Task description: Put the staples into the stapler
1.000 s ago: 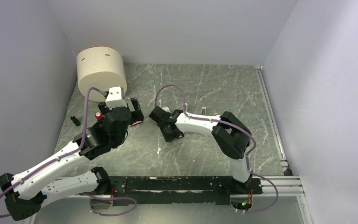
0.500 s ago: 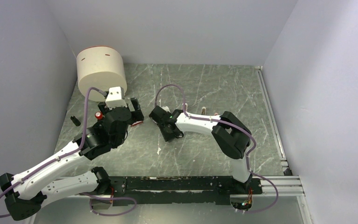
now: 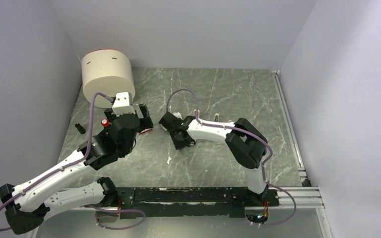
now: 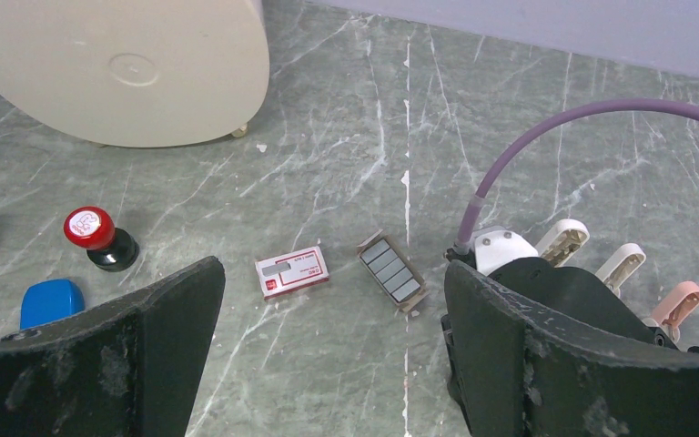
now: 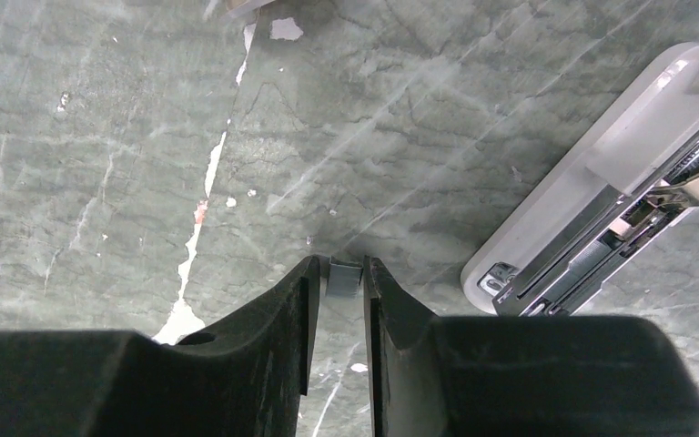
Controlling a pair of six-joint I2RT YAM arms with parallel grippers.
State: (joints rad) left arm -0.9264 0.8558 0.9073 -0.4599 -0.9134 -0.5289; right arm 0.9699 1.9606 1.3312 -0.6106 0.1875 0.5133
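Beside the open stapler (image 5: 592, 214), the right gripper (image 5: 340, 276) is closing on the staples (image 5: 347, 279) (best kept level), which should line up lengthwise with it.

My left tool (image 4: 330, 273) stands wide; the bench (image 4: 346, 127) ahead runs open to the far wall. Between its fingers (image 4: 146, 346) lie the staple box (image 4: 291, 271) and the staples (image 4: 391, 271), apart. A red-capped stamp (image 4: 91, 235) and a cream drum (image 4: 118, 64) crowd the left; my right arm (image 4: 555, 300) and its purple cable (image 4: 546, 137) bar the right. My right tool (image 5: 339, 266), a staple strip (image 5: 344, 278) filling its slot, has bare bench one side, the open stapler (image 5: 601, 200) close on the other.
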